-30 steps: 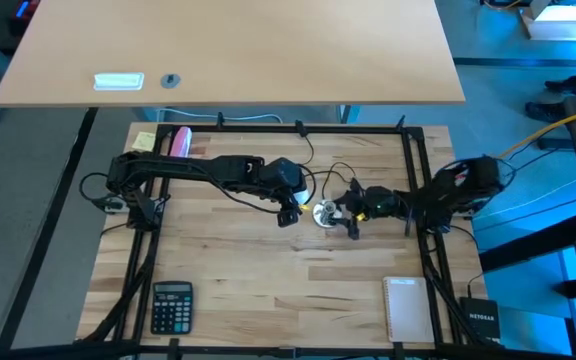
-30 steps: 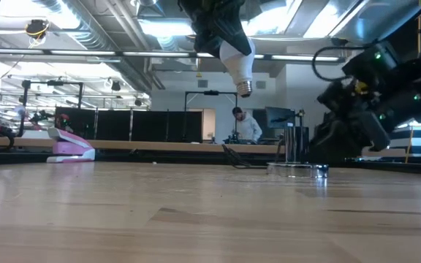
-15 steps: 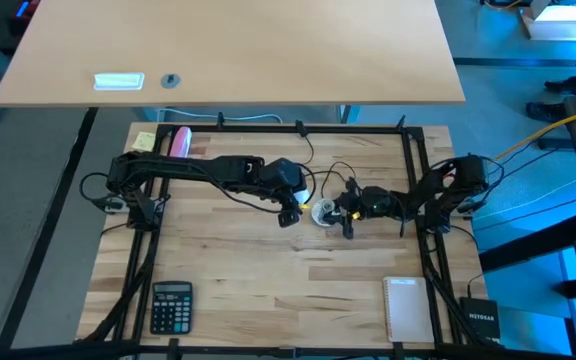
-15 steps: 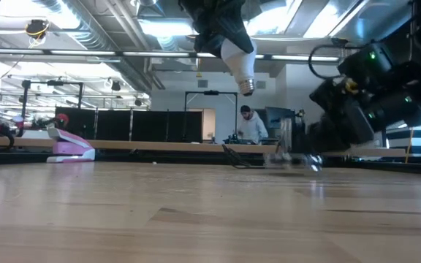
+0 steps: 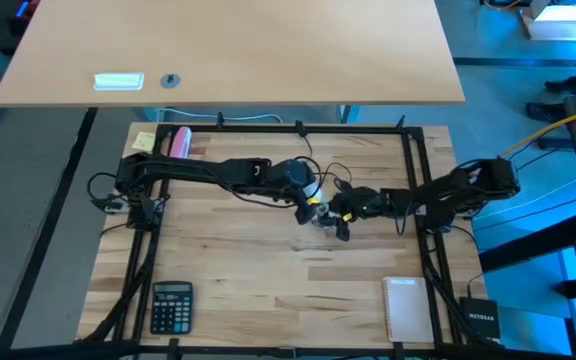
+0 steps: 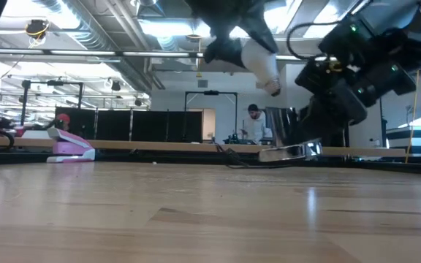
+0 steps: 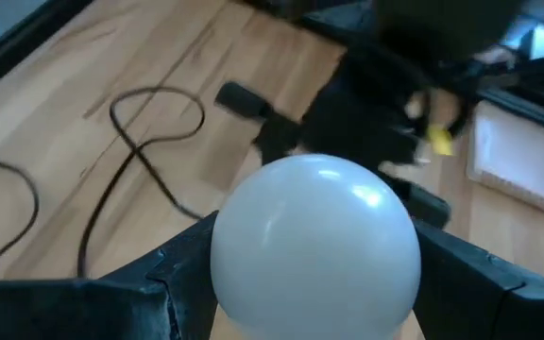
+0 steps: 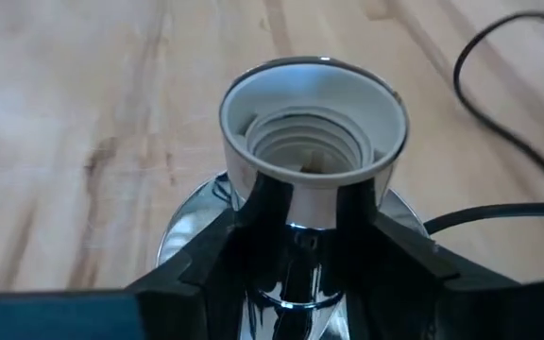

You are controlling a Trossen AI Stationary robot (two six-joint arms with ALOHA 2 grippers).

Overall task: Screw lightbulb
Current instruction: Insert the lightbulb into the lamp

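Note:
The lightbulb (image 7: 314, 241), white and round, is held above the table in my left gripper (image 5: 308, 197), near the table's middle. In the low view the lightbulb (image 6: 260, 58) tilts, its dark screw base (image 6: 272, 89) pointing down and toward my right gripper (image 6: 320, 109). My right gripper (image 8: 314, 217) is shut on the round silver socket (image 8: 314, 113), whose white threaded mouth is open and empty. The socket's flat foot (image 6: 291, 152) hangs tilted just above the wood. The bulb's base and the socket's mouth are close but apart. My left gripper pinches the bulb's round glass (image 7: 229, 255) between its two fingers, one on each side. The fingers slant down from the table's left. The bulb is lifted clear and tilted, screw base lowest. My right gripper pinches the socket's shiny neck (image 8: 300, 236), below the cup and above the round foot, between its two fingers (image 8: 267, 203). It comes from the table's right, slanting down. The socket is lifted off the table and tipped, its black cord trailing.
The socket's black cord (image 5: 333, 172) loops on the wood behind the grippers. A calculator (image 5: 172, 305) lies near left, a notebook (image 5: 405, 307) near right, a pink-and-white object (image 5: 178, 142) far left. A person (image 6: 254, 124) stands far off in the room.
My right gripper has taken hold of the socket and raised it off the table, tipping it and carrying it a little toward the table's left. My left gripper has moved toward the socket and rolled, so the bulb's base now points slantwise toward it instead of straight down.

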